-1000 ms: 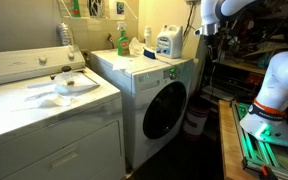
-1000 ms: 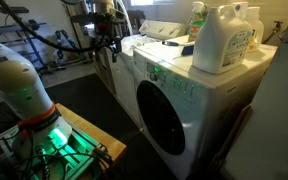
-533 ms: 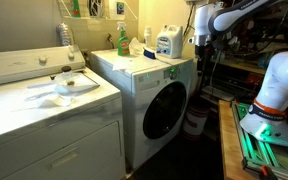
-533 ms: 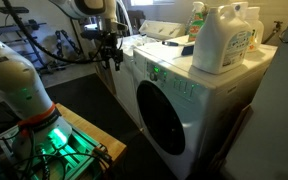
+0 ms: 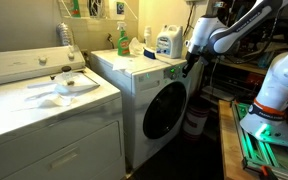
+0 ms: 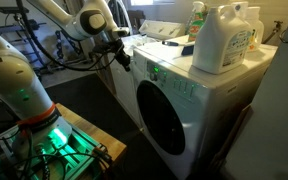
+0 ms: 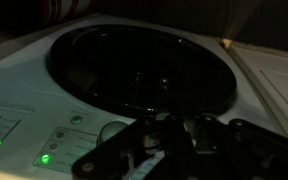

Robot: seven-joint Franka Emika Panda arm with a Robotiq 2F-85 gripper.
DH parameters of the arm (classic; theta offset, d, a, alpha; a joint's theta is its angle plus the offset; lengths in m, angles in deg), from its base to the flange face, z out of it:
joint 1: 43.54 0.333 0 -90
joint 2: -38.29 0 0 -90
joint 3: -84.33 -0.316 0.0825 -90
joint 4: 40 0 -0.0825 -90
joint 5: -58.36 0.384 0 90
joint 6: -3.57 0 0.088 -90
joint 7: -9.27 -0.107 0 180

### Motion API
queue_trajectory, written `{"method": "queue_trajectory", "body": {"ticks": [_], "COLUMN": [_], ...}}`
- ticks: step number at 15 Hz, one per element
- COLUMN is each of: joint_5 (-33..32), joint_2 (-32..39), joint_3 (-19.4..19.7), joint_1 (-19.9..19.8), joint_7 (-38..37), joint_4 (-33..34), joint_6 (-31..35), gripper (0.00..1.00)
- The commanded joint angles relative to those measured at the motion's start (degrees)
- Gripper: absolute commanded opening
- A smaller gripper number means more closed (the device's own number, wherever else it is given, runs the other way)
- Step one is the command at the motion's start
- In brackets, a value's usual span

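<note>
My gripper (image 5: 189, 66) hangs at the upper front corner of the white front-loading washer (image 5: 154, 95), just off its control panel (image 6: 162, 75). In the wrist view the gripper (image 7: 177, 128) comes in from the bottom, dark, with its fingers drawn close together and nothing between them. Below it lie the panel (image 7: 24, 125) with a lit green lamp (image 7: 44, 158) and a round button (image 7: 112, 130). The dark round door glass (image 7: 139, 65) fills the middle of that view. The door (image 6: 164, 125) is closed.
A large white detergent jug (image 6: 224, 40) and a green bottle (image 5: 122, 40) stand on the washer top. A second white machine (image 5: 44, 110) with a cloth on it (image 5: 69, 85) stands beside it. The robot base (image 6: 19, 90) sits on a green-lit stand (image 6: 54, 140).
The arm has come down from out in front of the washer and swung in toward its front top corner. The jaws have closed from wide open.
</note>
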Motion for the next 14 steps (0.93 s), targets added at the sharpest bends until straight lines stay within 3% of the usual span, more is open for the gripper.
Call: {"method": "queue_trajectory", "body": {"ticks": [1, 6, 14], "joint_5": [-0.03, -0.98, -5.47], "joint_2": [0.81, 4.31, 13.6], "joint_3": [-0.98, -1.85, -1.63], "joint_1": [-1.09, -2.21, -1.86], "joint_7": [-0.29, -2.53, -8.19], "joint_4": [0.24, 2.37, 6.9], "joint_6": [0.71, 0.56, 3.45], "gripper": [0.07, 0.0, 0.0]}}
